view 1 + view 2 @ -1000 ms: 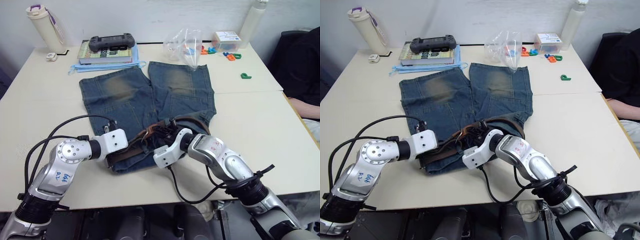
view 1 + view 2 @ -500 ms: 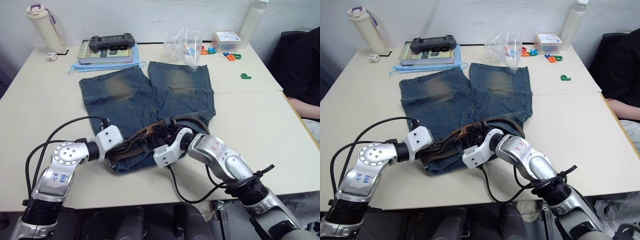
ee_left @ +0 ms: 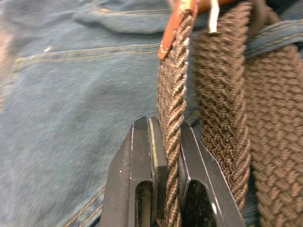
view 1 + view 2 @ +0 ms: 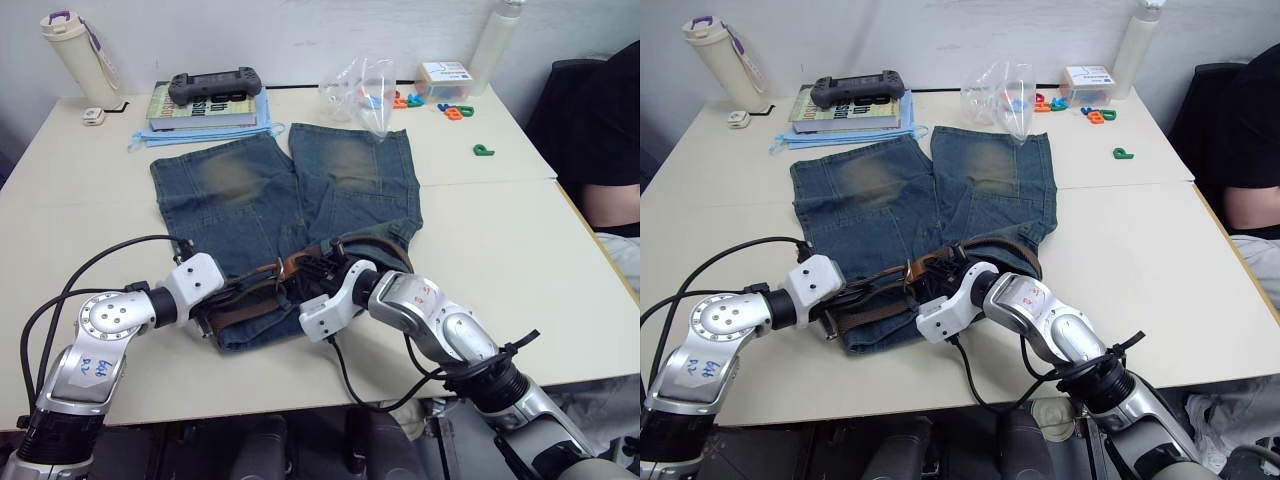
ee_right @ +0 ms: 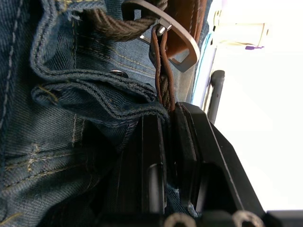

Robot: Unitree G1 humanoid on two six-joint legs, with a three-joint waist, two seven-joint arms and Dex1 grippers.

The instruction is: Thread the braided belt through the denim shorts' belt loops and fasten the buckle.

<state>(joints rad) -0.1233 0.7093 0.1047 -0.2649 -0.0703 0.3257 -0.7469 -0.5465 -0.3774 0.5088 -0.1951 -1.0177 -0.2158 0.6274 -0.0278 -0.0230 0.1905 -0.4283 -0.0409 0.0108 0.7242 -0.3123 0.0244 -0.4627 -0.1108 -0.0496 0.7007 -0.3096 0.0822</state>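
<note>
Left gripper (image 3: 168, 156): fingers pinched on the braided belt (image 3: 222, 109), holding one strand edge-on at the shorts' waistband
Right gripper (image 5: 168, 125): fingers closed on a thin brown strap of the belt just below the buckle (image 5: 168, 35), beside a folded denim edge
Braided belt: bunched along the waistband at the near edge of the denim shorts (image 4: 260, 200), between the two grippers; a tan leather end (image 3: 173, 28) shows
Belt loops: a denim strip crosses the belt in the left wrist view, probably a loop
Shorts: flat on the table (image 4: 500, 240), legs pointing away
Far edge: book (image 4: 195, 105) with a black controller (image 4: 215, 85) on top, bottle (image 4: 70, 45), plastic bag (image 4: 360, 90)
</note>
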